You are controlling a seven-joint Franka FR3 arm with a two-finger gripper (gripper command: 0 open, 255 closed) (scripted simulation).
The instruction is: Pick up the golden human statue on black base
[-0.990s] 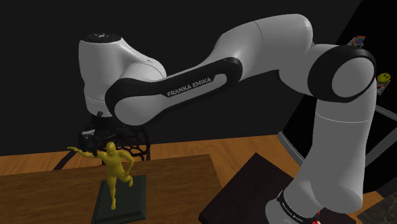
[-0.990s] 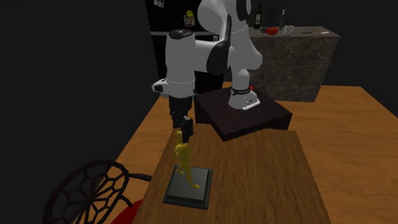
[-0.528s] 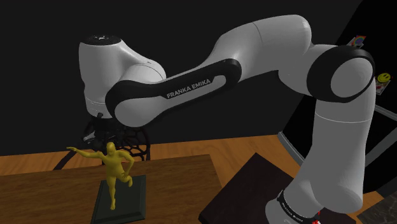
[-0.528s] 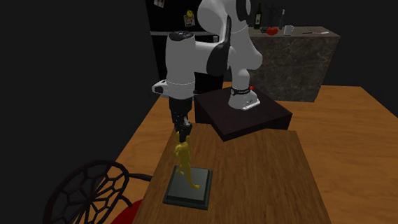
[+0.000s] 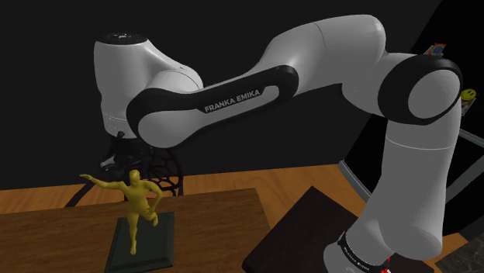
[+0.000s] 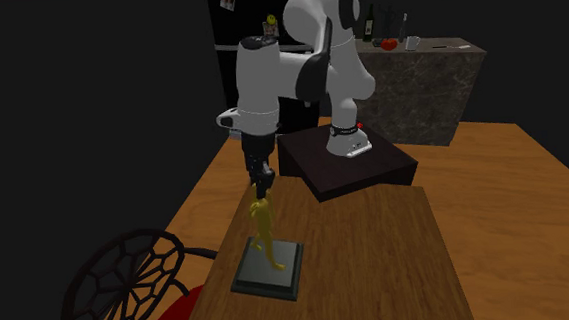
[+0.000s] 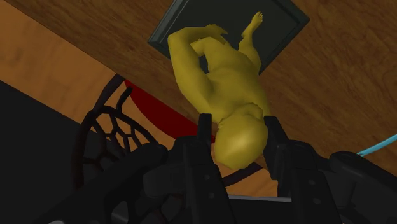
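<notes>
Clasping the head of the golden human statue (image 7: 219,76), the end effector (image 7: 236,121) has one black finger pressed to each side of it in the wrist view, so the grip is narrow and closed on the figure. Beyond the head, that view runs down the torso to the feet on the black base (image 7: 280,25), whose near corner lies just beside the edge of the wooden surface (image 7: 331,83). A black lattice chair (image 7: 105,137) with a red seat sits past that edge.

The second exterior view places the statue (image 6: 263,230) close to its left edge of the surface (image 6: 378,259), with the chair (image 6: 119,283) just beside that edge. Bare wood stretches to the right of the base (image 6: 270,268). The dark stand (image 6: 373,174) lies well apart behind it, and the end effector (image 6: 262,185) hangs straight down onto the figure.

In the shoulder view most of the hand shows below the white arm, but it is hard to pick out against the chair's lattice (image 5: 167,174). The statue (image 5: 138,205) shows one arm stretched out, and its base (image 5: 143,244) runs down to the frame's bottom edge. Whether the base touches the wood or hangs just above it cannot be told.
</notes>
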